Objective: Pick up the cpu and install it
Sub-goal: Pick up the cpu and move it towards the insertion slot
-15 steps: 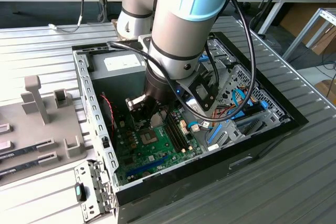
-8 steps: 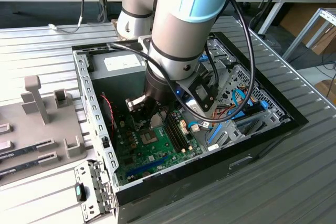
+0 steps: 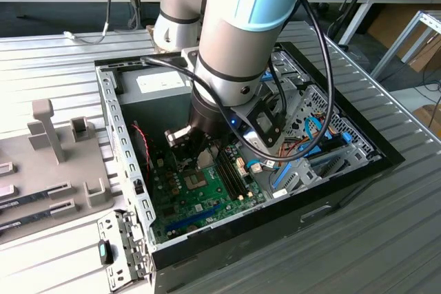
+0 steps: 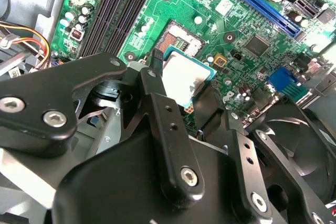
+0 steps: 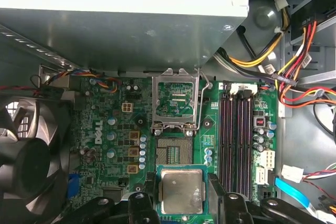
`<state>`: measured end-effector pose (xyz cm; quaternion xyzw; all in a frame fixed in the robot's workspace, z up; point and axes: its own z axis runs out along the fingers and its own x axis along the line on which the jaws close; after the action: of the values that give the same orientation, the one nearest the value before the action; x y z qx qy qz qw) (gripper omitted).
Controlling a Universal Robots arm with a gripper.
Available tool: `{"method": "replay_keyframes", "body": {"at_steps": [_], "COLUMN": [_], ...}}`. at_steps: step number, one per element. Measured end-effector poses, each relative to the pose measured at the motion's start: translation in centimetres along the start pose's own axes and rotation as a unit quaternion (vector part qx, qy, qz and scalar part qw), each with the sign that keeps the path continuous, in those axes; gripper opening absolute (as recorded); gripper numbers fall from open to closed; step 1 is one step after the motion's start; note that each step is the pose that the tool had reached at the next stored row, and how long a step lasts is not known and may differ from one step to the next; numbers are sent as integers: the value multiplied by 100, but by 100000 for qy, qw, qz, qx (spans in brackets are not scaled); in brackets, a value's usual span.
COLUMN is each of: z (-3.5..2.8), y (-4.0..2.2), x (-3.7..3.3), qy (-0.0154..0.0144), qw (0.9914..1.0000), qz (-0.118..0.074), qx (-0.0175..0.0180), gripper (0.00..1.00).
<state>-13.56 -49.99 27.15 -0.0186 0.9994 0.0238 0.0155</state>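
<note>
The cpu (image 5: 181, 190) is a small square chip with a silver-grey top and a thin green rim. My gripper (image 5: 181, 191) is shut on it, one black finger (image 5: 149, 186) against each of two opposite edges. In both wrist views the chip sits right beside the open socket (image 5: 175, 153), slightly overlapping its near edge; its height above the board is unclear. The socket's metal load plate (image 5: 176, 98) stands flipped up beyond it. The second wrist view shows the cpu (image 4: 184, 77) between the fingertips (image 4: 154, 59), close to the socket (image 4: 178, 38). In the exterior view my gripper (image 3: 200, 160) reaches down inside the computer case (image 3: 331, 201).
A black fan (image 5: 26, 153) sits on one side of the socket and dark memory slots (image 5: 236, 140) on the other. The power supply box (image 5: 121, 19) and bundles of coloured cables (image 5: 294, 51) crowd the far side. A grey fixture tray (image 3: 48, 163) lies at the exterior view's left.
</note>
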Motion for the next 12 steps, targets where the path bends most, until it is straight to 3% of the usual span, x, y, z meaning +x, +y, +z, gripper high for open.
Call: {"method": "replay_keyframes", "body": {"at_steps": [12], "z": [43], "y": [-4], "x": [-2], "qy": [-3], "qw": [100000], "qz": [0], "qx": [-2], "gripper": [47]}}
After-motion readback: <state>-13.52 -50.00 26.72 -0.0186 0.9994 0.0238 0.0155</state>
